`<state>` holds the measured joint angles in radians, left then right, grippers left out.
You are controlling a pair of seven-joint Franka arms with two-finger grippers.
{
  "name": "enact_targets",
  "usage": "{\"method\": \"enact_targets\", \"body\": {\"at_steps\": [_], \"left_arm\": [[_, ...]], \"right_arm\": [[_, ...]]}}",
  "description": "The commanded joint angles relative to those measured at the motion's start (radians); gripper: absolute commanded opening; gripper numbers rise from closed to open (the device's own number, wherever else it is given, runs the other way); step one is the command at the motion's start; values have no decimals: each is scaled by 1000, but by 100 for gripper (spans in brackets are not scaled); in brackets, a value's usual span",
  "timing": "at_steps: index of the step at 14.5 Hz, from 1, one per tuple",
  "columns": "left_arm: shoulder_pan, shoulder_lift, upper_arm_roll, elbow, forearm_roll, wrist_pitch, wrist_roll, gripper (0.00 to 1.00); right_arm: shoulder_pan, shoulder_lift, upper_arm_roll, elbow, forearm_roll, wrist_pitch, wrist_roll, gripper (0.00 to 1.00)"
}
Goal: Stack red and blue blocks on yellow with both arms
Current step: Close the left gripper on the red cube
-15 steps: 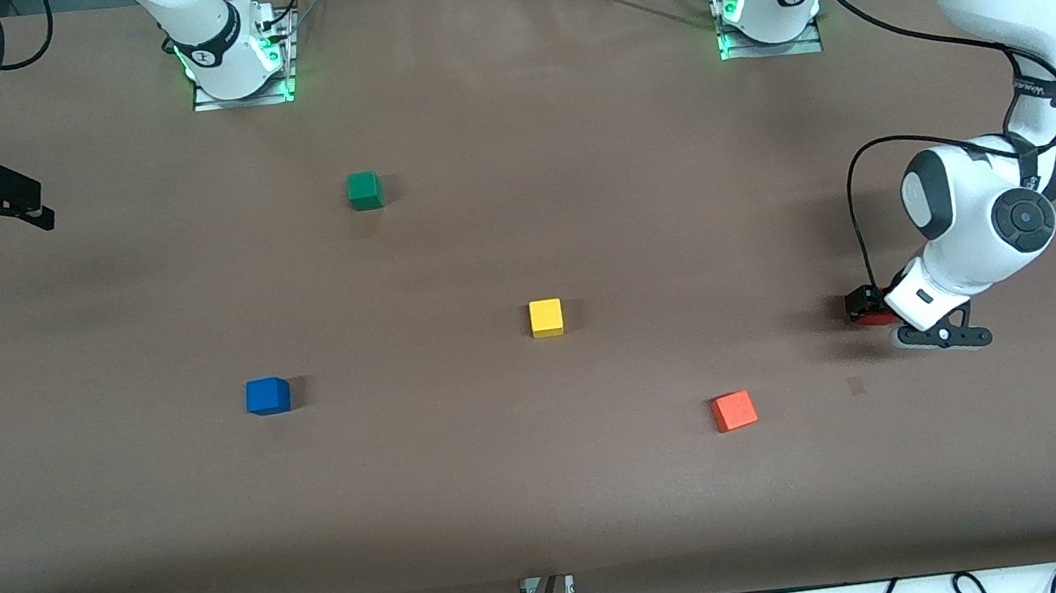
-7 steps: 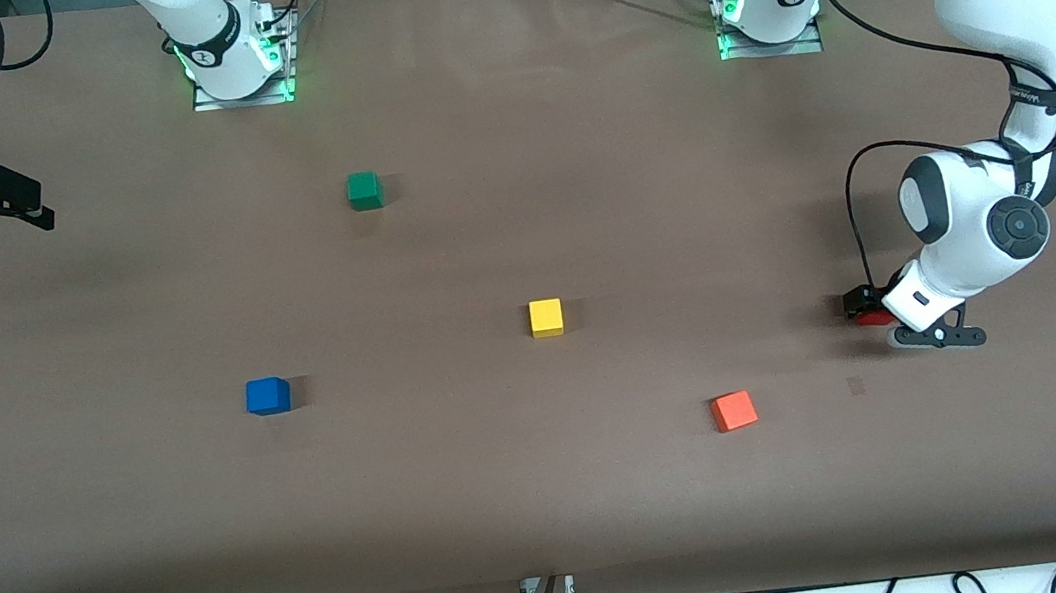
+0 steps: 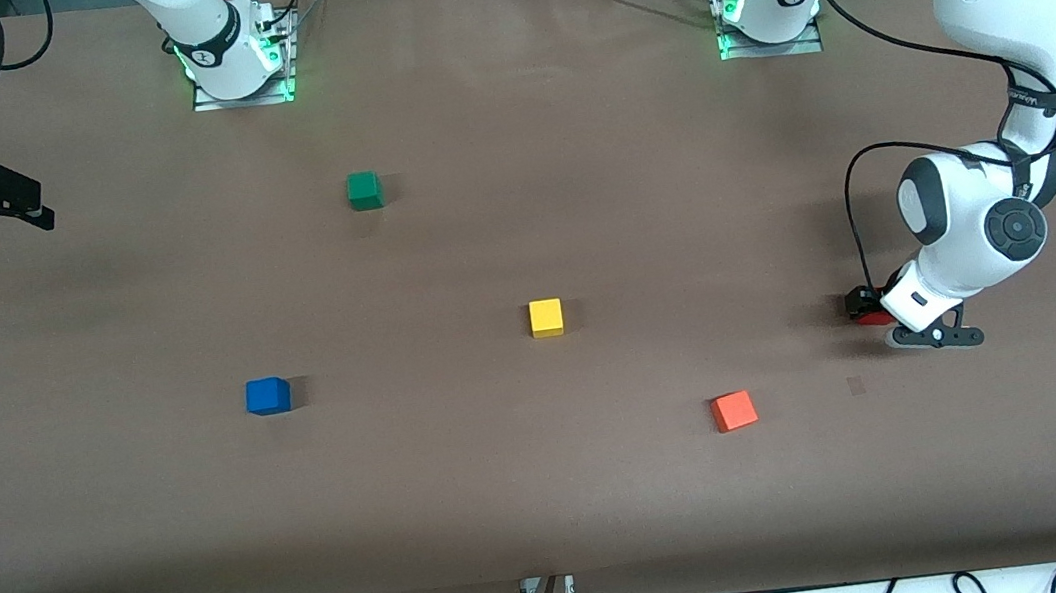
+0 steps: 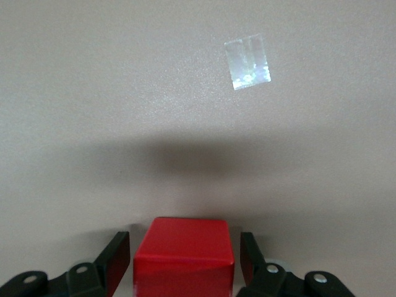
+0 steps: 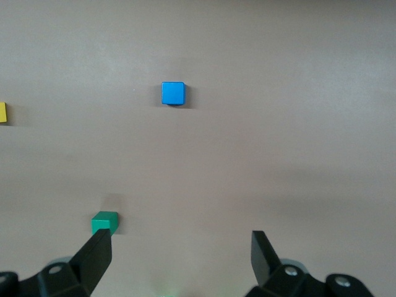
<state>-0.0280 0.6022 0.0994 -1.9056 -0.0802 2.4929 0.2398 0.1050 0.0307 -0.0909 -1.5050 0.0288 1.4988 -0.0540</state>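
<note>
Between left gripper (image 4: pixel 185 263) fingers (image 4: pixel 117 260), red block (image 4: pixel 184 255), narrow gaps.

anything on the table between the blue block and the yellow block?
Nothing: in the front view the stretch of brown table between the blue block and the yellow block is bare.

Left gripper (image 4: pixel 184 272) narrowed around red block (image 4: pixel 184 255) – arm shifted slightly
</note>
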Motion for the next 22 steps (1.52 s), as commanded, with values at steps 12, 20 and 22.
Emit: {"method": "enact_targets", "body": {"at_steps": [12,20,22], "left_arm": [[3,-62,5,4,-21,-131,21,90],[3,-55,5,8,-21,-128,19,88],[3,-55,5,11,-21,-126,18,84]], "right_arm": [[-1,-3,-1,6,-3,-9,-12,100],[-1,-3,-1,6,-4,-9,-13,100],[-1,-3,-1,6,-4,-9,-12,100]]}}
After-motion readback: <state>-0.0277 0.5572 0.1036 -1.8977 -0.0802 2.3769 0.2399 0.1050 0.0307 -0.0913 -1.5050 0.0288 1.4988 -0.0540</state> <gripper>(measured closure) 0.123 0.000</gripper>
